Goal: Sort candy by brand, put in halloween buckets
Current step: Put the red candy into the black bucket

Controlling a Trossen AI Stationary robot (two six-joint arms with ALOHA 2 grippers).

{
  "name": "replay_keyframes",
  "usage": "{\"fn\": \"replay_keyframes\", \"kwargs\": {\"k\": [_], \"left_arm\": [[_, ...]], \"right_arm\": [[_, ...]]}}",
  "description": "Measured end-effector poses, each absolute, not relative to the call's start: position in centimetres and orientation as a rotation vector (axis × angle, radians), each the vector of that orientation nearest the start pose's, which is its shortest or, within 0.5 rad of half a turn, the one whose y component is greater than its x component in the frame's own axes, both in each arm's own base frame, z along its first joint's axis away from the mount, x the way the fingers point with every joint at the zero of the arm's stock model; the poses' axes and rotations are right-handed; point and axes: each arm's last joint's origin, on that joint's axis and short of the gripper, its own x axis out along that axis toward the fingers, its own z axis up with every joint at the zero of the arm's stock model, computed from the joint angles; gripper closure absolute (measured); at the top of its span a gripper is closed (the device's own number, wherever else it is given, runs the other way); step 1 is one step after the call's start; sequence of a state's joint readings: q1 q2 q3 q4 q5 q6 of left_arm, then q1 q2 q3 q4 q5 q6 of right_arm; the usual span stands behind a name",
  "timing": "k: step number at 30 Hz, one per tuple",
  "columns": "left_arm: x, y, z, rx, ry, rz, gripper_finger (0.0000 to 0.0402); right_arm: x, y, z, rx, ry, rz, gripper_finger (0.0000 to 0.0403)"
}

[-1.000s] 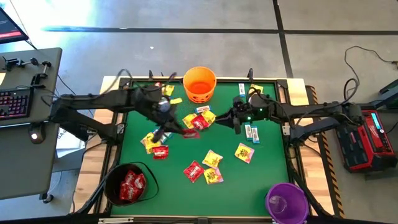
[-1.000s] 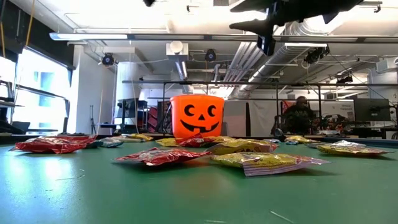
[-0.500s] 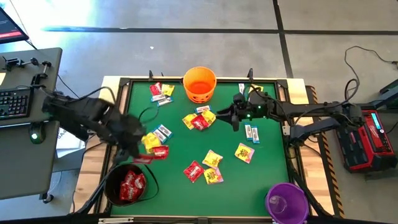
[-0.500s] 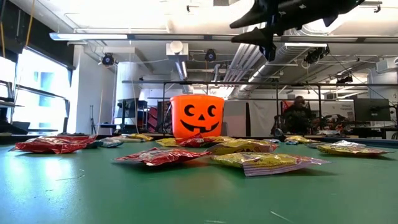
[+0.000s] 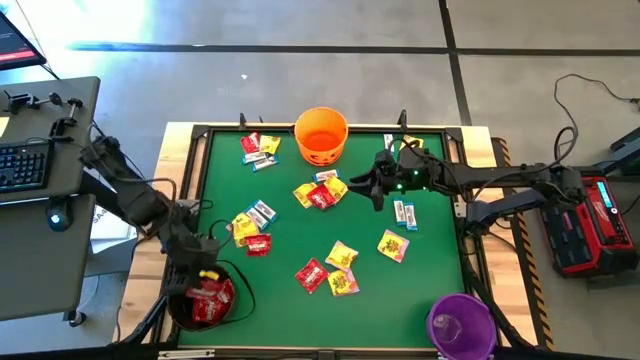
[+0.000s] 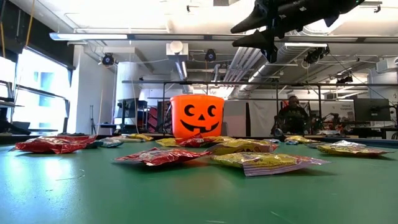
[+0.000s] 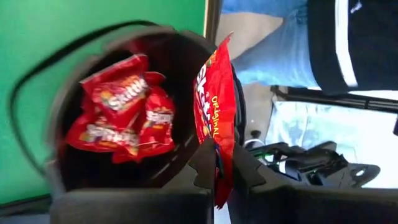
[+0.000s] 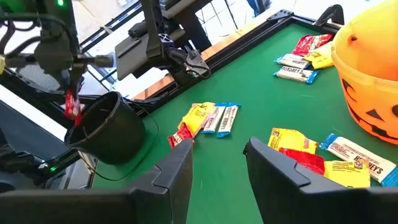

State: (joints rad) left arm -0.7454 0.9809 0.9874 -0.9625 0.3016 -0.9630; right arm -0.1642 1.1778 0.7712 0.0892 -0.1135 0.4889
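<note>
My left gripper [image 5: 205, 274] hovers over the black bucket [image 5: 205, 296], shut on a red candy packet [image 7: 214, 106]. That bucket [image 7: 124, 124] holds several red packets [image 7: 121, 118]. My right gripper [image 5: 372, 190] is open above the table beside a cluster of red and yellow candy [image 5: 320, 193]; its fingers [image 8: 180, 158] touch nothing. The orange bucket [image 5: 321, 135] stands at the far edge and the purple bucket [image 5: 461, 325] at the near right corner. Red [image 5: 311, 274], yellow [image 5: 342, 256] and white-blue packets [image 5: 403, 212] lie flat on the green mat. My left gripper pinches the red packet between its two fingers near one end [image 7: 216, 134], coming from above and pointing down. The packet [image 8: 73, 107] hangs below the fingers, lifted clear, over the black bucket's [image 8: 109, 127] opening near its rim.
More packets lie near the far left corner [image 5: 258, 148] and by the left side [image 5: 248, 228]. A raised frame [image 5: 335, 128] borders the mat. A desk with a keyboard [image 5: 25, 165] stands left of the table and a red unit [image 5: 590, 225] to its right. A person [image 6: 291, 118] is in the room beyond.
My left gripper has carried the red packet from the candy cluster in the middle of the table toward the near left corner and now holds it over the black bucket. My right gripper has stayed near the cluster.
</note>
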Motion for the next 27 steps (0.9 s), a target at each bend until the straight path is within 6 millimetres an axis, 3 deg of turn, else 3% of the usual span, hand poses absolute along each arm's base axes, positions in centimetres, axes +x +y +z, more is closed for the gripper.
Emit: {"fn": "replay_keyframes", "kwargs": {"k": [6,13,27], "left_arm": [[11.5,-13.8,28.5,-0.572,1.390,-0.421,0.0399],[11.4,-14.3,28.4,-0.571,1.378,-0.444,0.0396],[11.4,-14.3,28.4,-0.611,1.392,-0.409,0.0310]], "right_arm": [[25.6,-3.9,27.5,0.527,0.298,-0.134,0.0265],[25.6,-3.9,27.5,0.528,0.299,-0.135,0.0265],[25.5,-4.0,27.2,0.507,0.324,-0.166,0.0265]]}}
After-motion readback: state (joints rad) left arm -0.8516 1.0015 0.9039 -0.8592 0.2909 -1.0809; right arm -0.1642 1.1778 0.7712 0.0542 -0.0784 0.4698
